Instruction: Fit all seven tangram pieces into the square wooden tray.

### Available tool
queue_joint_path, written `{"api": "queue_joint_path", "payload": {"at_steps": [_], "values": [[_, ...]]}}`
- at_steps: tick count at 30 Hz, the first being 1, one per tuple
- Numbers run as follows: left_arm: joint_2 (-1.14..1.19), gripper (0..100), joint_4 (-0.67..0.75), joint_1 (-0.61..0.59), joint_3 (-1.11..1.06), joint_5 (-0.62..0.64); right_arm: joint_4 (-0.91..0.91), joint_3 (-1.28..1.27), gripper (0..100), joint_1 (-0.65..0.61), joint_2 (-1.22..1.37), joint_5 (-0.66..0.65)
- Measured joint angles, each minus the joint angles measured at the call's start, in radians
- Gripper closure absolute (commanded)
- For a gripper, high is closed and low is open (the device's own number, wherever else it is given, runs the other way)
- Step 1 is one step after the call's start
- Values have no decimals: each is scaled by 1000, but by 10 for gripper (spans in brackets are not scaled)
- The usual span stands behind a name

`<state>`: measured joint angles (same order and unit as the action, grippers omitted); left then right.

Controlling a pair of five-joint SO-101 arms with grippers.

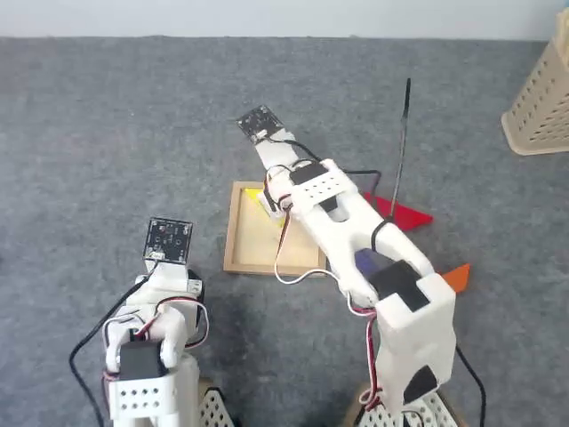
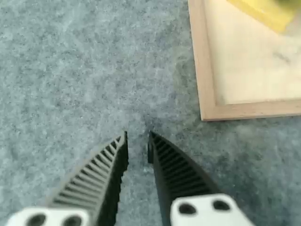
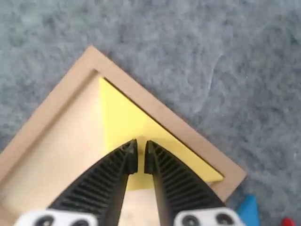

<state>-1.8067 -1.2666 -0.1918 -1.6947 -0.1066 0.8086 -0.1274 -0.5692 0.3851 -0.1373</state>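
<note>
The square wooden tray lies on the grey carpet at the middle. A yellow triangle sits flat in one of its corners, tight against the rim. My right gripper is shut, its tips over the yellow triangle's inner edge. The right arm stretches across the tray. My left gripper hangs slightly open and holding nothing above bare carpet, just off the tray's near rim. A red piece, an orange piece and a purple piece lie right of the tray. A blue piece lies outside the tray corner.
A thin black strap end sticks up from the right arm. A beige perforated container stands at the far right edge. Cables loop around both arms. Open carpet spreads left of and behind the tray.
</note>
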Motion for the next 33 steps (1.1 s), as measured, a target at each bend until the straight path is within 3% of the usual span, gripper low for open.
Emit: {"api": "queue_joint_path", "payload": {"at_steps": [13,18,24,33], "values": [[0,929,0,0,0,0,51,-365,866,63,-482,29],[0,929,0,0,0,0,-28,-540,864,77,-500,35],[0,929,0,0,0,0,-35,-551,864,75,-502,117],[0,929,0,0,0,0,-44,-568,864,77,-502,135]]}}
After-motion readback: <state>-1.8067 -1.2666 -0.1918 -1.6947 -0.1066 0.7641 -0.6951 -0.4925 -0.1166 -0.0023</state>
